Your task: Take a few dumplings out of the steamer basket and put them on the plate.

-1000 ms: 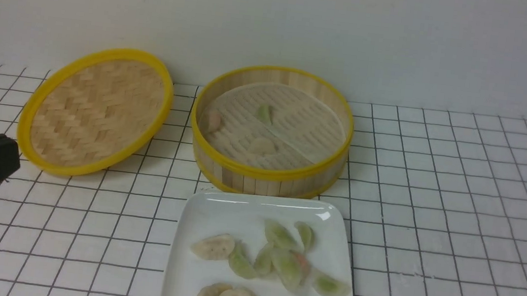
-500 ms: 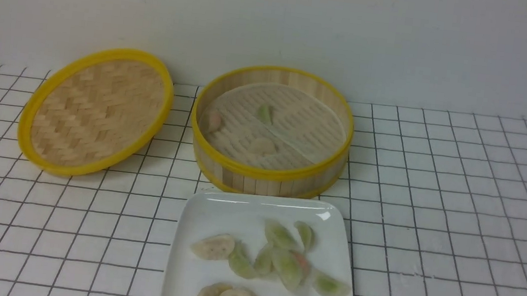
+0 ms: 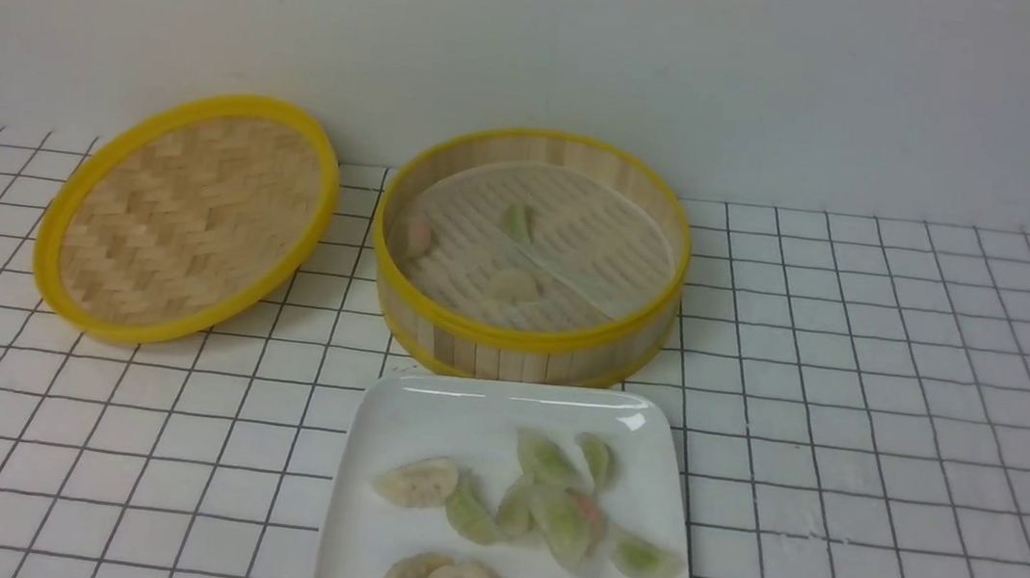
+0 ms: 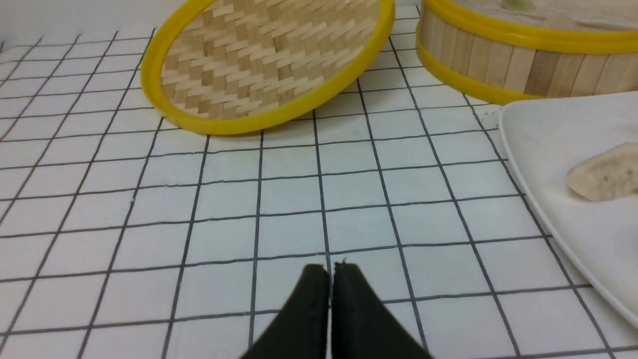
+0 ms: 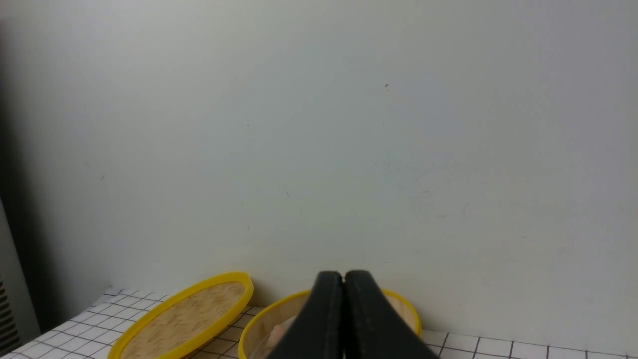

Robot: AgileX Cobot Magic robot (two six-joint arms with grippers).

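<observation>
Bamboo weave marks the leftmost item, the lid (image 3: 187, 215), which lies tilted against the wall on the gridded table (image 3: 898, 420), well apart from the plate. At centre stands the steamer basket (image 3: 522, 333), open, with its liner sheet (image 3: 579, 238) exposed; inside it are one cream dumpling (image 3: 513, 284) near the front wall, a pinkish one (image 3: 417, 231) at the left wall and a green-tinted one (image 3: 518, 221) toward the back. Just in front of the basket sits the plate (image 3: 370, 544), which carries three cream dumplings (image 3: 415, 481) among a cluster of green-tinted ones (image 3: 562, 517). The left gripper (image 4: 331, 269) hangs low over bare table between lid and plate, jaws pressed together and empty. The right gripper (image 5: 343, 276) is raised and points at the wall above the basket, jaws likewise together and empty; neither gripper shows in the front view. Judgement: the transfer step appears largely complete, with both arms parked clear. Should another dumpling be required, the next move calls for parting the jaws, descending inside the basket wall over the remaining cream dumpling, and gripping lightly, as the soft skin may tear or stick to the liner. No brand, label or legible writing is visible on any item.
</observation>
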